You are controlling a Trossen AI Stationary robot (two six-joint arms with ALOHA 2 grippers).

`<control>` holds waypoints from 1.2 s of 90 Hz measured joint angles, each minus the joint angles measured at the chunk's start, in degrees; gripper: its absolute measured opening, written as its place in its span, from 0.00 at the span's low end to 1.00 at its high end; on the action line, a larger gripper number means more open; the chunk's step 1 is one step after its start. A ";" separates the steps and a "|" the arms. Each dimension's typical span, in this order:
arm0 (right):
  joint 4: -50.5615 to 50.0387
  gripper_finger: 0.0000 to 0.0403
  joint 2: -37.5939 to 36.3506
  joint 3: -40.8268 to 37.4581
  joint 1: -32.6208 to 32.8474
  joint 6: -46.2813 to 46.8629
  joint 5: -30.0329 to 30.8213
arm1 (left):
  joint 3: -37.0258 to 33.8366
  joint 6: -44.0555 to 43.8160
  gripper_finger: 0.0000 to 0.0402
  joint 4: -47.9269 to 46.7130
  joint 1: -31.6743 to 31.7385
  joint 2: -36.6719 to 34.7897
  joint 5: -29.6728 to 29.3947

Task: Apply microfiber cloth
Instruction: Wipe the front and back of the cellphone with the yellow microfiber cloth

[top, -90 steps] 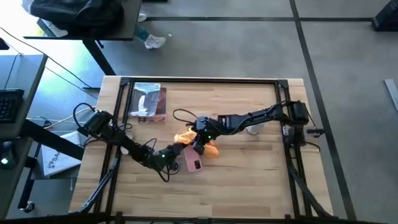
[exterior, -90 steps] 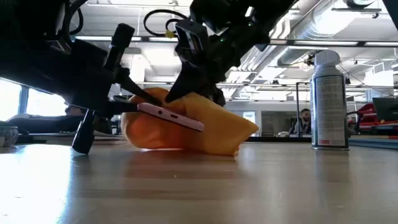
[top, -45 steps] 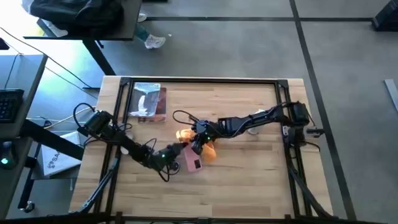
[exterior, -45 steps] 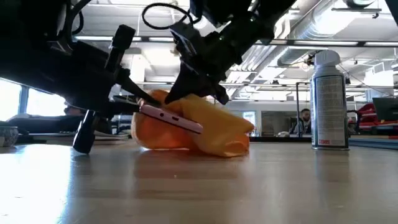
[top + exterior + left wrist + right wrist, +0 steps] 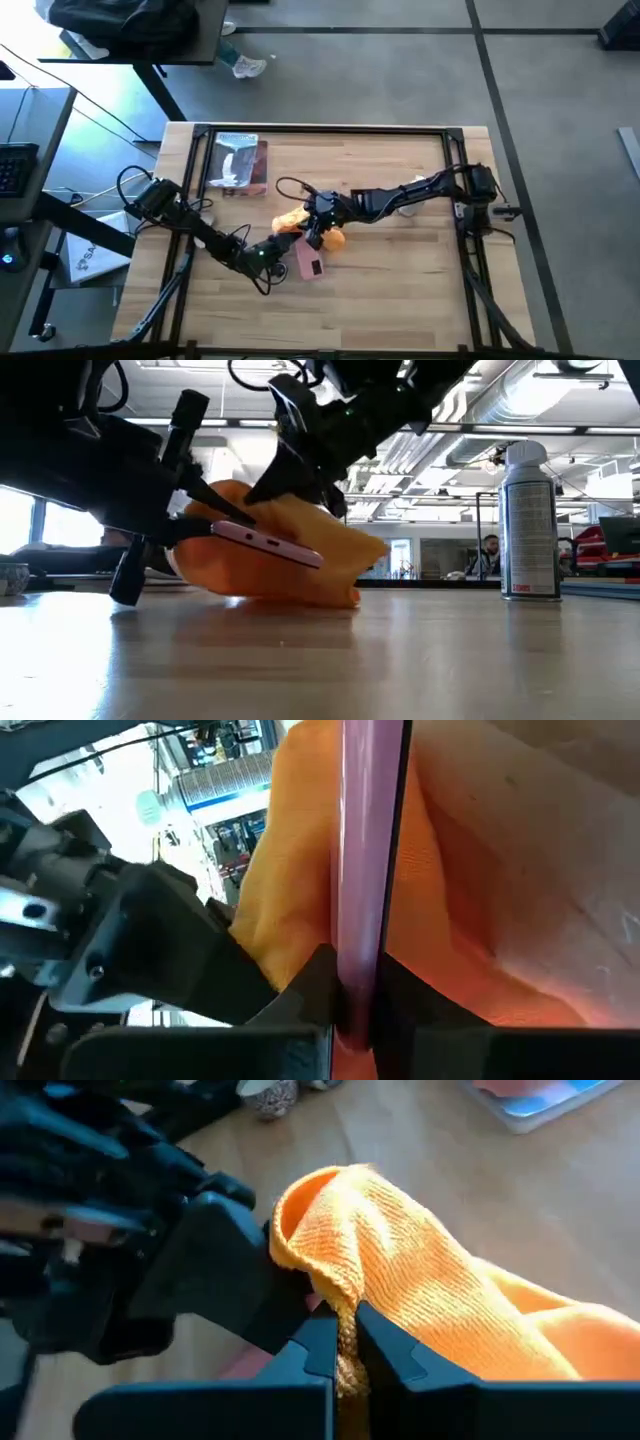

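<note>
Now | right gripper [image 5: 345,1342] pinching microfiber cloth [image 5: 420,1280] | left gripper [image 5: 355,1010] clamping pink phone [image 5: 370,850]

The cloth [image 5: 270,555] is orange-yellow with a fine woven texture. The phone [image 5: 265,542] is pink. The fingers [image 5: 335,1350] are dark, the desk [image 5: 400,270] light wood.

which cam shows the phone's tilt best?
Low view: the pink phone shows edge-on, held by the left gripper, slanting down rightward, against the orange cloth. High view shows only a small pink slab. Left wrist view shows its edge between the fingers. Right wrist view barely shows it.
</note>
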 joint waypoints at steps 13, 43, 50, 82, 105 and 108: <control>3.83 0.00 0.00 -0.73 1.68 -0.45 6.00 | 0.00 0.04 0.03 0.71 -0.75 0.00 -2.14; 22.41 0.00 0.00 -9.83 5.01 2.32 14.60 | 0.02 -0.04 0.03 5.69 -2.27 0.00 -4.43; 23.36 0.00 0.00 -11.19 5.85 1.74 17.44 | 0.02 -0.02 0.03 6.76 -2.25 0.00 -4.26; 27.34 0.00 0.00 -13.16 6.40 -1.65 19.12 | 0.39 0.55 0.03 7.17 -1.21 0.04 -4.31; 28.07 0.00 -0.04 -13.16 6.28 -3.13 17.93 | 2.58 1.95 0.03 6.95 0.00 0.13 -3.78; 28.07 0.00 -0.04 -13.16 6.28 -3.26 17.95 | 2.67 1.93 0.03 6.95 0.04 0.13 -3.81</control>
